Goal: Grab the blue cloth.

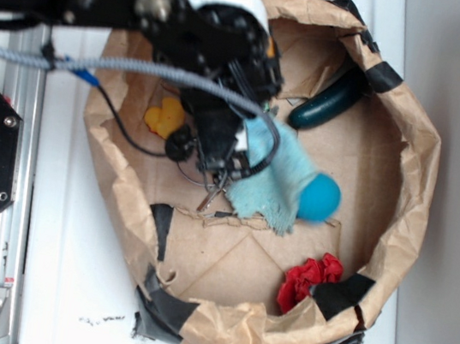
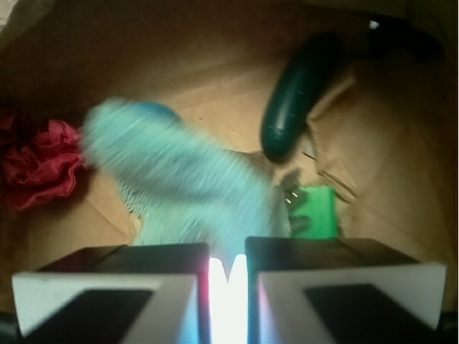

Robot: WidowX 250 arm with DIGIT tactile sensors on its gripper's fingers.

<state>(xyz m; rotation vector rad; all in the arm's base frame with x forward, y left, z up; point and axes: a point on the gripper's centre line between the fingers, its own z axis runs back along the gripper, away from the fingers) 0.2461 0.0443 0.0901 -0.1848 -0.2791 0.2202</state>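
The blue cloth (image 1: pixel 276 179), pale teal and fuzzy, hangs stretched from my gripper (image 1: pixel 247 144) down toward the blue ball (image 1: pixel 321 197) inside a brown paper basin. In the wrist view the cloth (image 2: pixel 186 179) is motion-blurred and runs from between my jaws up to the left, and its end partly hides the ball (image 2: pixel 154 111). My gripper (image 2: pixel 228 265) is shut on the cloth, with only bright glare showing in the narrow gap between the two fingers.
The crumpled paper basin wall (image 1: pixel 413 165) rings everything. A dark green cucumber-like thing (image 1: pixel 327 100) lies at the back. A small red cloth (image 1: pixel 309 281) sits by the front wall and a yellow piece (image 1: pixel 165 116) at the left. A bright green block (image 2: pixel 319 211) lies under the gripper.
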